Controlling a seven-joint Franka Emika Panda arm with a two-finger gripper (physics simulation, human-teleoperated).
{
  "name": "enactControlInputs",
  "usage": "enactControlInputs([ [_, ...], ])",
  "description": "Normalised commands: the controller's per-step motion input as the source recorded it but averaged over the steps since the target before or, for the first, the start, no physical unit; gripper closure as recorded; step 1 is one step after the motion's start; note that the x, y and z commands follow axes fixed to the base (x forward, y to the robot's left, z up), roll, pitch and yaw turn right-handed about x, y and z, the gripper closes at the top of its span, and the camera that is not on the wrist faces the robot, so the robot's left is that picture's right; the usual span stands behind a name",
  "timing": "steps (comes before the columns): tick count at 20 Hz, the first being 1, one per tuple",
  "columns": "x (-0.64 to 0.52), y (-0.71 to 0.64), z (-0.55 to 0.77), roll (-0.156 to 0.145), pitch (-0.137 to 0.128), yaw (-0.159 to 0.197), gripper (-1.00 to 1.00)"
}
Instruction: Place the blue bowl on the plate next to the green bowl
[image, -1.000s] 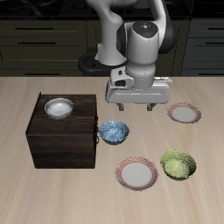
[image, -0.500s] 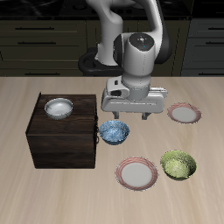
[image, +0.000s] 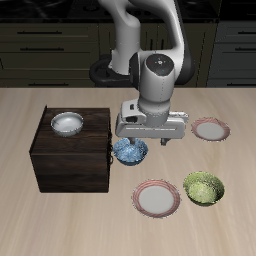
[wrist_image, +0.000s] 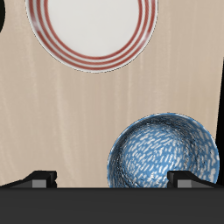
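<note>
The blue bowl (image: 130, 151), mottled blue and white, sits on the table beside the dark box. My gripper (image: 146, 141) hangs just above and slightly behind it, open and empty. In the wrist view the blue bowl (wrist_image: 166, 153) lies close to one fingertip (wrist_image: 188, 178), off the midline of my gripper (wrist_image: 114, 178). The plate (image: 157, 197) with the pink-red ringed rim lies near the table's front edge, and it also shows in the wrist view (wrist_image: 92, 31). The green bowl (image: 204, 187) sits right beside that plate.
A dark wooden box (image: 70, 155) stands close beside the blue bowl, with a white-grey bowl (image: 67, 123) on top. A smaller-looking plate (image: 210, 128) of like pattern lies farther back. Dark cabinets run behind the table.
My gripper has come down and moved toward the blue bowl and the table's front edge. The bowls and plates have not moved.
</note>
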Motion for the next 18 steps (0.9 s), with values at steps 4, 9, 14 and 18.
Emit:
enactControlInputs([
  [4,-0.04,0.0,-0.31,-0.001,0.047,0.006,-1.0],
  [9,-0.09,0.02,-0.27,0.009,0.047,-0.009,-1.0],
  [14,-0.08,0.04,-0.25,0.006,0.037,-0.003,-1.0],
  [18,-0.05,-0.02,-0.32,0.007,0.066,-0.025,-1.0],
])
